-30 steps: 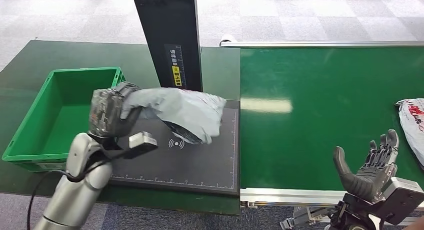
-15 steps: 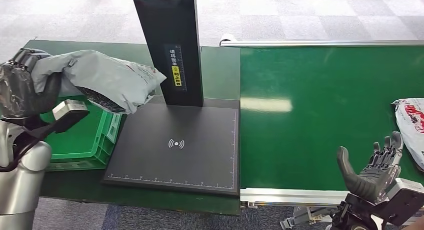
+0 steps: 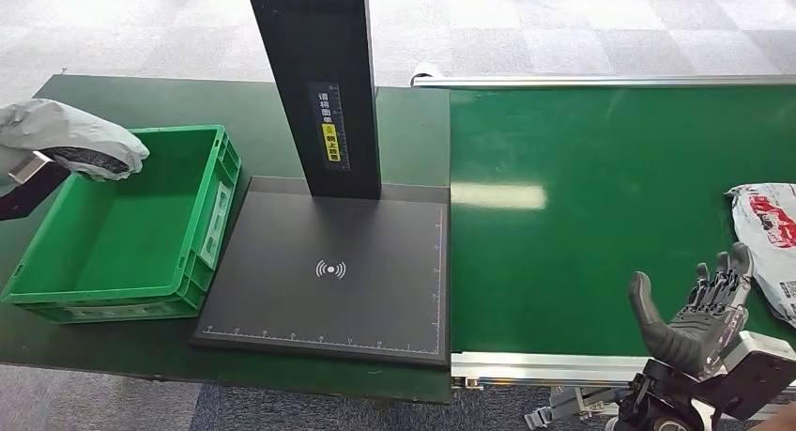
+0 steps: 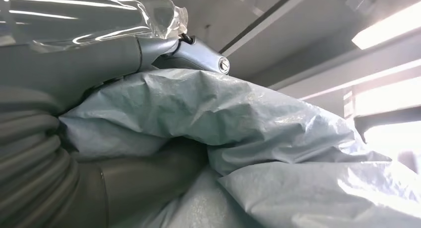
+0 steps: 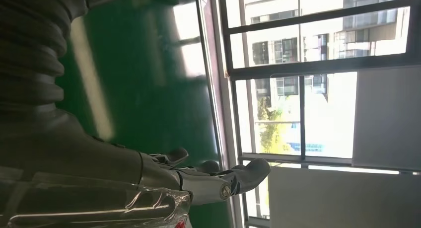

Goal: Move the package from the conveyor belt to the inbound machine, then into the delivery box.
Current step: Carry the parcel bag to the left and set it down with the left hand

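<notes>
**A:** Package [image 4: 238, 133] sits in the left hand [image 4: 74, 153], fingers and thumb wrapped around one bunched end. Where is it relative to the box?

**B:** Head view has it [image 3: 70, 135] at the far left edge, held above the outer rim of the green delivery box [image 3: 122, 234], not inside yet. Hand itself is mostly cut off there.

**A:** Handling?

**B:** My read: soft poly mailer, light, no stiffness. It crumples around the fingers and the free end droops. Film looks slick, so a loose grip could slide. Nothing about it looks fragile. Best hold is a gathered fold near the bulk of the contents, not a flat corner.

**A:** Looks?

**B:** Pale grey, wrinkled, matte-to-satin film; a dark patch shows on the underside in the head view. Can't tell what that is.

**A:** Right hand?

**B:** Right hand [image 3: 699, 314] is empty, fingers spread apart, at the near edge of the conveyor belt [image 3: 601, 206]. A white bag with red print [image 3: 765, 243] lies just beside it. Inbound machine pad [image 3: 329, 271] has nothing on it.
</notes>
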